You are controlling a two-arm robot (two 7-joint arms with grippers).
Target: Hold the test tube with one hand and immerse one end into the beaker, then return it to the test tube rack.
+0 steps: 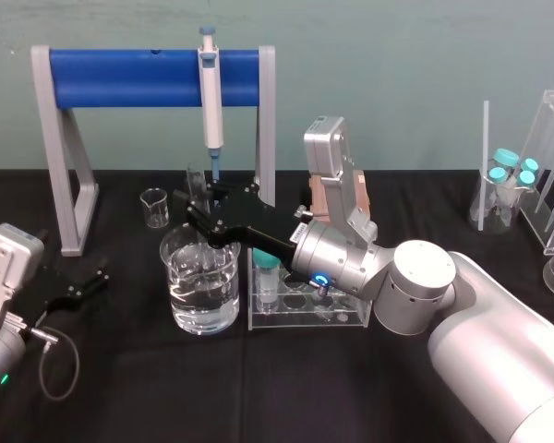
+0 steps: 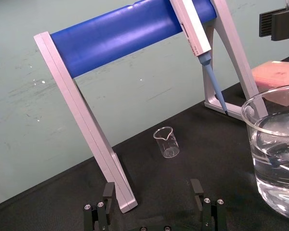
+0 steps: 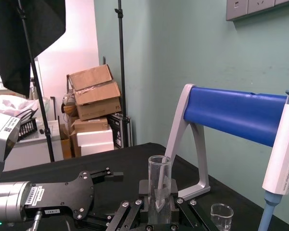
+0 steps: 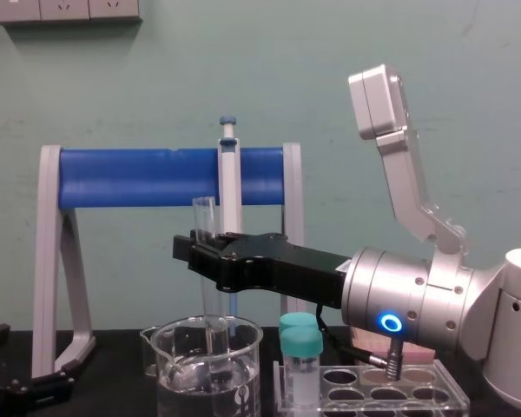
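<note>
Test tube [image 4: 206, 269] upright, lower end inside the beaker [image 4: 169, 382], we are clamping it in the right gripper [image 4: 200, 252], test tube rack [image 4: 417, 393] just beside the beaker, left gripper [image 2: 151, 192] gaping wide, low over the black tablecloth [image 1: 120, 388], teal wall [image 1: 397, 55] behind.

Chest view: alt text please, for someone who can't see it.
The right claw, reaching in from the right, grips the test tube upright with its lower end down inside the beaker of clear liquid. The test tube rack sits right of the beaker holding a teal-capped tube, a blue-barred pipette stand behind. The left claw lies open at far left.
</note>
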